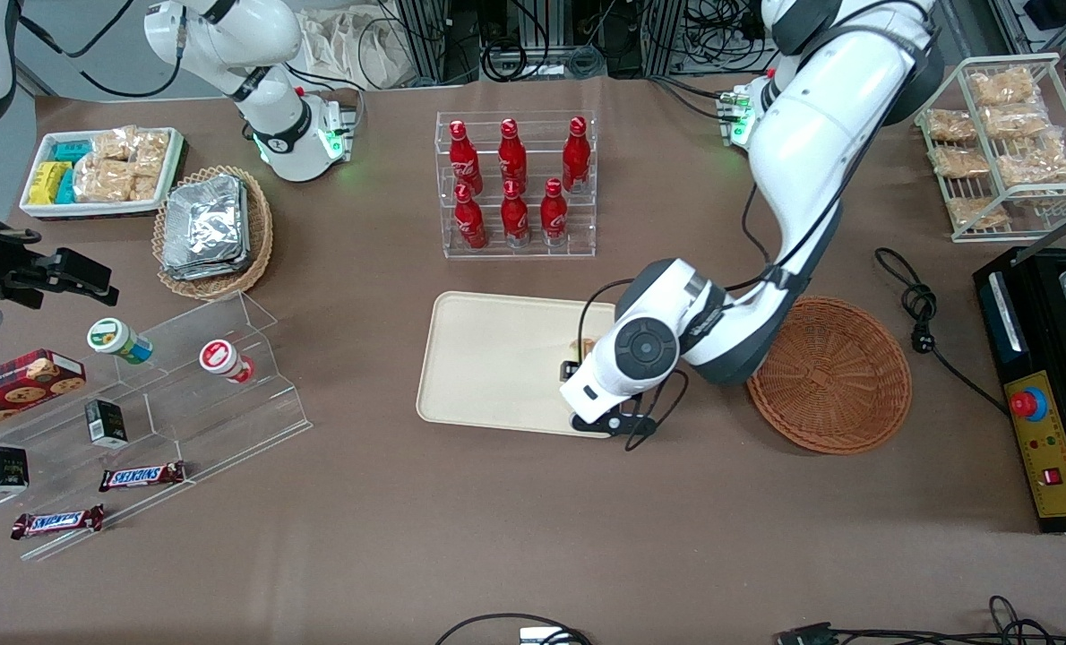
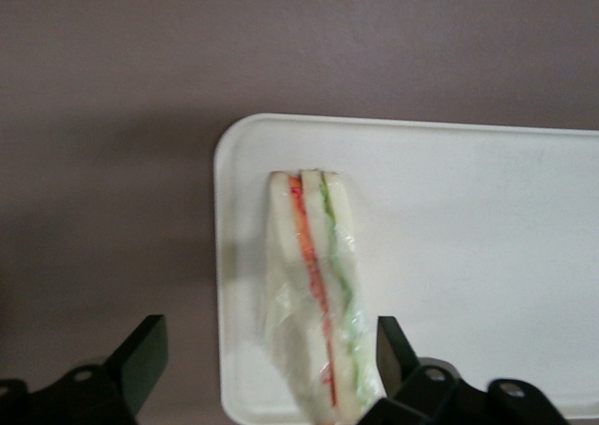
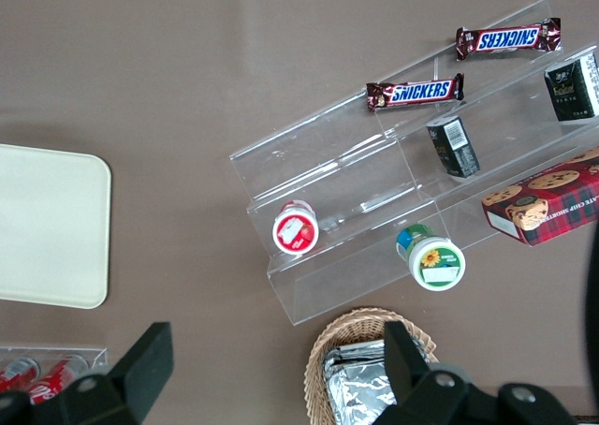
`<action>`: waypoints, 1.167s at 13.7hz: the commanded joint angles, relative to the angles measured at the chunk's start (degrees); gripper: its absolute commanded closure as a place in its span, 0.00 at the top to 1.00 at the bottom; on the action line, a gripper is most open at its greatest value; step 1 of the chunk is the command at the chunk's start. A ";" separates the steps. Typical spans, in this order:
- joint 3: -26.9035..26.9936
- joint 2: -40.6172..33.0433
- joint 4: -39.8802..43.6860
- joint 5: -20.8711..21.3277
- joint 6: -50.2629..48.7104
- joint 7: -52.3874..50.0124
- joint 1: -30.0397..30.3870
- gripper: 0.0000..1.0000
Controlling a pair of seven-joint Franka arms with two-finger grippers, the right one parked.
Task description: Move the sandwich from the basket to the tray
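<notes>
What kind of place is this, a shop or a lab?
Probably a lab staged as a snack shop: cola bottles racked, Snickers bars on display steps, cables along the table edge. The hand hangs open over a sandwich on the tray.

A brown-covered desk (image 1: pixel 408 555) filled the room's middle under flat, even light.
Along its farthest edge stood metal racking (image 1: pixel 533 36) hung with tangled black cables (image 1: pixel 578 58). More cables (image 1: pixel 497 627) trailed off the nearest edge, and one black power cord (image 1: pixel 923 313) with a plug lay coiled on the cloth near the working arm's end, by a black control box (image 1: pixel 1048 385).
</notes>
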 commanded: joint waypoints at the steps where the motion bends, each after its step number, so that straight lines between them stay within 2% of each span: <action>1: 0.07 -7.43 -5.63 0.56 -1.54 -1.08 3.24 1.00; 7: -0.02 -28.69 -33.93 0.56 10.40 -0.03 13.43 1.00; 9: -0.02 -32.06 -32.57 0.39 4.83 5.73 16.16 1.00; 10: -0.02 -31.89 -28.82 -0.49 1.40 9.08 17.83 1.00; 13: 0.07 -29.79 -17.39 -1.11 -6.53 10.69 22.93 1.00; 16: -0.11 -30.04 -14.54 -1.81 -9.62 12.88 27.24 1.00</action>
